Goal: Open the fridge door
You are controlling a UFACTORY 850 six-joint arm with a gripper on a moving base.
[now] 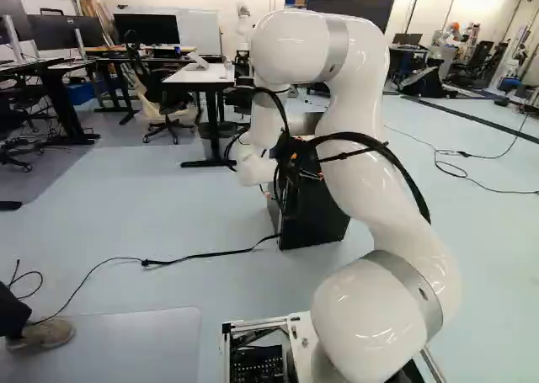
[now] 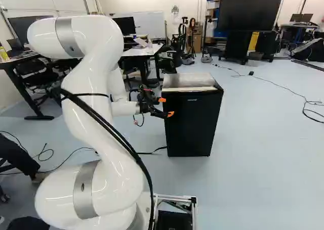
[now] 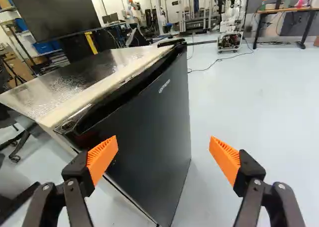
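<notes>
The gripper (image 2: 167, 107) hangs spread near the fridge (image 2: 192, 124); a cable (image 1: 202, 256) crosses the floor (image 1: 160, 210), a desk (image 1: 210, 77) stands beyond.

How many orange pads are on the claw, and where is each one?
2. They face each other across the open claw. In the wrist view, one pad has the fridge behind it, the other pad has the floor. None seems hidden.

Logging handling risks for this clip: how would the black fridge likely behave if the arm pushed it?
The fridge looks like a rigid box, so it should barely flex. It stands taller than wide, so a push high up might tip it. Its flat door looks smooth, so the orange pads could slide rather than catch.
</notes>
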